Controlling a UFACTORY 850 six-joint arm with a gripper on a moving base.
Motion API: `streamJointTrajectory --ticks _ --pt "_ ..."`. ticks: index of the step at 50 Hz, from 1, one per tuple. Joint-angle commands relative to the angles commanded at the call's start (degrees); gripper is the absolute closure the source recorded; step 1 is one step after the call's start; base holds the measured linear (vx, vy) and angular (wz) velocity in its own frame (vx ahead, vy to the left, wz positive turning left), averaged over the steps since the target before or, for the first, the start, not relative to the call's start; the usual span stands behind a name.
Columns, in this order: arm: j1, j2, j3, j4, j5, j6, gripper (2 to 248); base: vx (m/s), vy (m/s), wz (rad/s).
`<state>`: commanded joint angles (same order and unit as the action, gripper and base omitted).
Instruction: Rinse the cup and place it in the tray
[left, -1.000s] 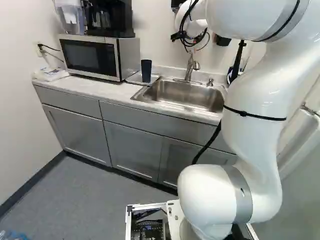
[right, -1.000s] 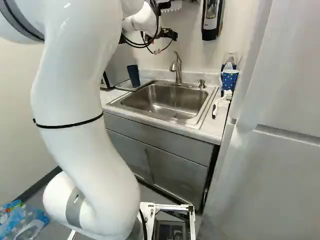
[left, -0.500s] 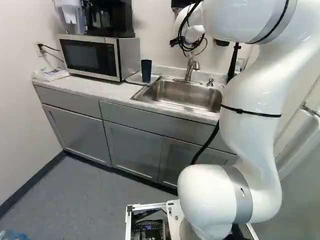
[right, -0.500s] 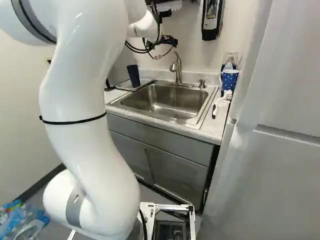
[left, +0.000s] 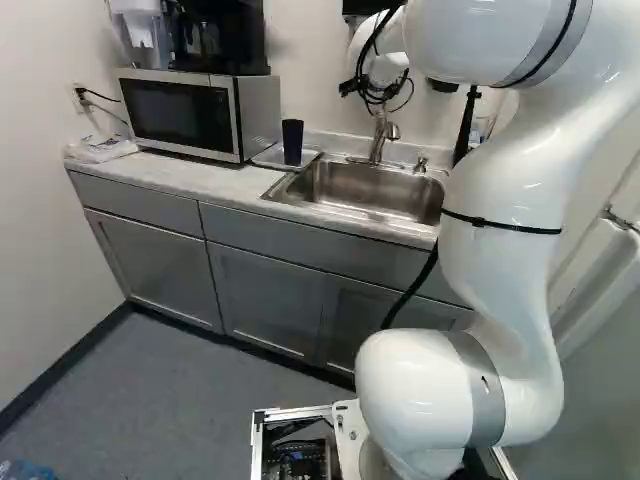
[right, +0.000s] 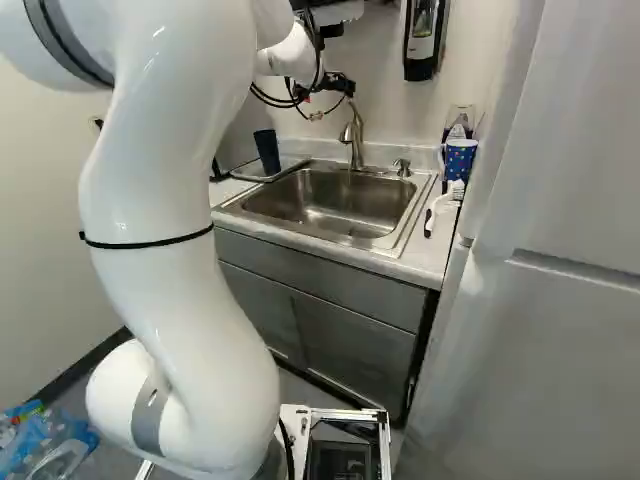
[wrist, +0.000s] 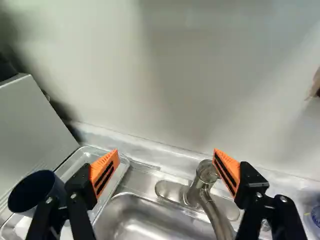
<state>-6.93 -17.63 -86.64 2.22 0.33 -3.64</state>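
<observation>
One silver, boxy microwave (left: 185, 113) is seen at the left of the left base view; just beside it, the dark blue cylindrical cup (left: 292, 141) is stood mouth up in the shallow grey tray (wrist: 75, 161); whether it has been rinsed cannot be told. Farther right, the rectangular steel sink (left: 360, 190) is backed by the curved metal faucet (wrist: 205, 172); over it the black gripper with orange pads (wrist: 166, 152) is held released and wide, nothing grasped. The faucet could be knocked askew if depth were misjudged, one pad being so near it; the cup could be tipped by a sideways swing of the other finger; no writing can be made out on cup, tray or faucet.
</observation>
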Motion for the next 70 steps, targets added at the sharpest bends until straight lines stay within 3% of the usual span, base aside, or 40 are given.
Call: streamJointTrajectory --ticks 33,52,70 --pt "0.0 0.0 0.0 0.0 -4.24 0.0 3 0.0 0.0 0.0" --pt "0.0 0.0 0.0 0.96 4.03 0.0 3 0.0 0.0 0.0" --pt "-1.41 2.51 2.86 1.06 4.23 0.0 3 0.0 0.0 0.0"
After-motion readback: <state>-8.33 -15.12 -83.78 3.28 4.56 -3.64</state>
